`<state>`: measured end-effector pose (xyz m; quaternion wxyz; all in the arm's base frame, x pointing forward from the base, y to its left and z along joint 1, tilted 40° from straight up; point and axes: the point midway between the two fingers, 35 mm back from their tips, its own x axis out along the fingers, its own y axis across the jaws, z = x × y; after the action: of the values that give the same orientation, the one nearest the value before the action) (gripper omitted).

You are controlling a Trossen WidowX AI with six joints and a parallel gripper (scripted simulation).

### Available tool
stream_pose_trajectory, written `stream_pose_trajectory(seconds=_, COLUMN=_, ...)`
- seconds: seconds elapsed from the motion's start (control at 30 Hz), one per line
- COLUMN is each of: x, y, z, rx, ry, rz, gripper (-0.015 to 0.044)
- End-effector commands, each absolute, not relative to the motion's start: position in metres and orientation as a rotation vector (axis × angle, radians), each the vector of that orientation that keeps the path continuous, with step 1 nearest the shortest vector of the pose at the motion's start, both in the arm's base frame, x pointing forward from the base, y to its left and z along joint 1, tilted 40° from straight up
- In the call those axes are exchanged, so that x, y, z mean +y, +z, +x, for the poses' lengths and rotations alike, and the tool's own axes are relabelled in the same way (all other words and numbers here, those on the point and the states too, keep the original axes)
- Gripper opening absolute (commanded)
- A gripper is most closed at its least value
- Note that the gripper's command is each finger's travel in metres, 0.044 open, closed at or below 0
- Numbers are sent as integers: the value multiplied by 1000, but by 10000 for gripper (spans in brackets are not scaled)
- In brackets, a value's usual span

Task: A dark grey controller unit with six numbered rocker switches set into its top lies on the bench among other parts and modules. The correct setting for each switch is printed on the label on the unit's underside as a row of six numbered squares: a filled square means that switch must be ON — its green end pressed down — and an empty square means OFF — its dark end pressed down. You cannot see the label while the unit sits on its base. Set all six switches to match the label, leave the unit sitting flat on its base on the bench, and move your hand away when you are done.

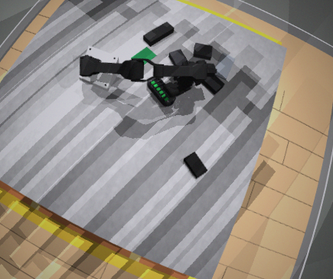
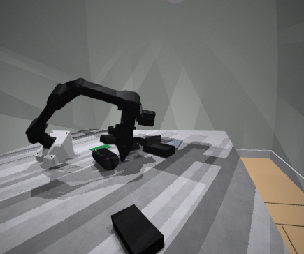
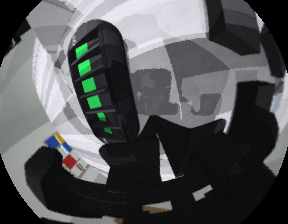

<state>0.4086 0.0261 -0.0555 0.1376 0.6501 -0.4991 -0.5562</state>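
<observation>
The dark grey controller unit (image 1: 161, 92) (image 2: 105, 160) (image 3: 117, 75) is on the bench with its switch side up; whether its base lies fully flat is hard to tell. Green shows on all six switches; in the wrist view the upper four patches are large and the lower two smaller. Exact rocker positions are unclear. The label on the underside is hidden. My gripper (image 2: 123, 159) (image 3: 152, 118) is shut and empty. It points down, low over the bench, close beside the unit's long side near one end. Contact cannot be told.
Dark blocks lie behind the unit (image 1: 158, 34) and beyond the gripper (image 1: 213, 83) (image 2: 158, 149), with more near the arm (image 1: 203, 50). A separate dark block (image 1: 195, 165) (image 2: 136, 228) lies toward the front. A green patch (image 1: 144, 55) (image 2: 100, 148) and a white bracket (image 2: 64, 139) are near the arm's base.
</observation>
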Motion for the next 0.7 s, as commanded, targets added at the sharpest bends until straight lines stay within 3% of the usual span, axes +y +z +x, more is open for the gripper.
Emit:
stream_pose_trajectory(seconds=0.0, x=23, y=-59, z=407, rx=-1437, ry=-1610, rz=1865, gripper=0)
stream_pose_trajectory(seconds=0.67, x=18, y=-55, z=403, rx=-1437, ry=-1610, rz=1865, gripper=0)
